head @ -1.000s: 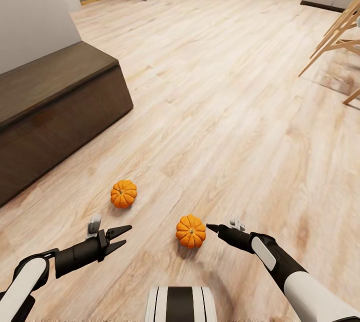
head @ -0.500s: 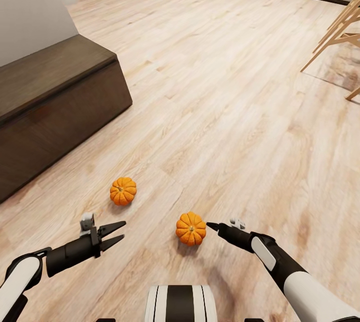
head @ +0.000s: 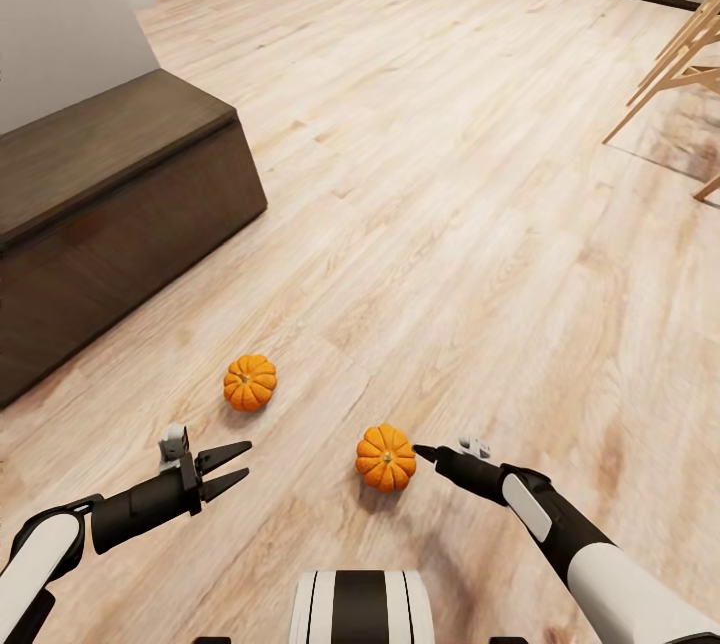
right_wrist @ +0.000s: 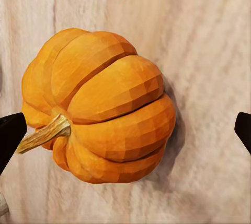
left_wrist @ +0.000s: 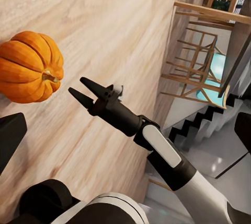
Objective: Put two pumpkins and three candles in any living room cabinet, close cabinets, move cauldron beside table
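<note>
Bright, even, soft light; mostly sharp render without glare, floor blurry in left wrist view. Only faint soft shadows under pumpkins (head: 385,457) on floor (head: 450,174).

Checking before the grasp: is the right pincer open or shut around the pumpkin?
Open. The right pincer has both fingertips apart, just short of the near pumpkin without touching it.

We see two orange ribbed pumpkins (head: 250,382) (head: 385,457), the nearer with a tan stem, on pale wood-grain flooring (head: 450,174); a dark-brown cabinet (head: 110,204); black grippers (head: 232,467) (head: 424,451) on white-and-black arms.
</note>
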